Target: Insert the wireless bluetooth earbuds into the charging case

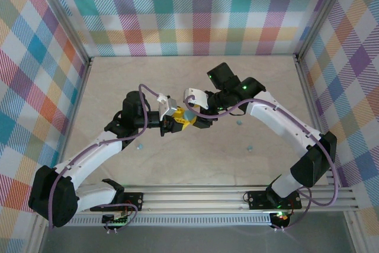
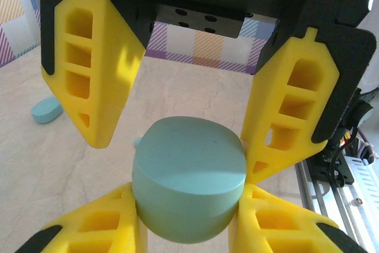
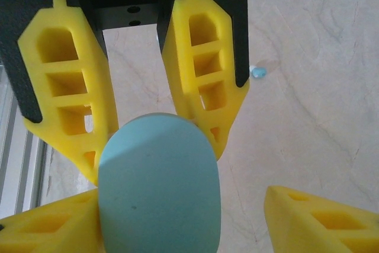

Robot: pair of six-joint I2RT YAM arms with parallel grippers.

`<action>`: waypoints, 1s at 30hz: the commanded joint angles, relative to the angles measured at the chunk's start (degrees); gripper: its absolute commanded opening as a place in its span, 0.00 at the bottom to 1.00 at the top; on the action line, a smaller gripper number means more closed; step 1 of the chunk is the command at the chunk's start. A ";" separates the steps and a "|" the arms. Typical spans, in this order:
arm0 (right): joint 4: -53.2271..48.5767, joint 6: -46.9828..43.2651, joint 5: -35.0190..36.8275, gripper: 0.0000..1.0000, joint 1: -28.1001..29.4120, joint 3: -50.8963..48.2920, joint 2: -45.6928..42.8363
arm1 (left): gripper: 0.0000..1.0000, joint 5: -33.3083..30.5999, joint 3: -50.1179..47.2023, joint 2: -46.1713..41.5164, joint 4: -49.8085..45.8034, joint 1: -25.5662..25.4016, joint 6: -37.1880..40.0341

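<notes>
Over the middle of the beige marbled worktop, raised off it: pale blue-teal oval plastic charging case, lid shut as far as shows. Grip: left gripper clamps it, yellow ribbed fingers pressed on both sides near their tips. Opposite, right gripper faces it with jaws apart. One finger is touching or just beside the shell, the other well off it.

Three tiny pale blue-teal rounded earbuds lie loose on the worktop: that one right of centre, another earbud closer to the near edge, a third earbud left of centre, just beside the left arm. None in the case.

Risks, as judged:
- Smooth rounded shell held only at the fingertips. A push from the right finger while prying the lid could twist it or pop it out.
- Buds small and round. A clumsy pinch would flick them toward the aluminium rail at the near edge.

Room: far half of the worktop lies open. Plaid walls close the left, right and far edges. Both wrists crowd one spot.
</notes>
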 commanded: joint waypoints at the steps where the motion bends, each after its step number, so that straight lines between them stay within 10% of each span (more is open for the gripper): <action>1: 2.23 0.75 0.31 0.67 0.13 3.48 -1.70 | 0.04 2.25 0.65 -0.30 -2.01 -0.47 0.79; 30: 0.30 3.07 4.62 0.67 -2.36 6.65 0.24 | 0.03 1.42 -0.79 -4.29 -7.66 -0.47 2.48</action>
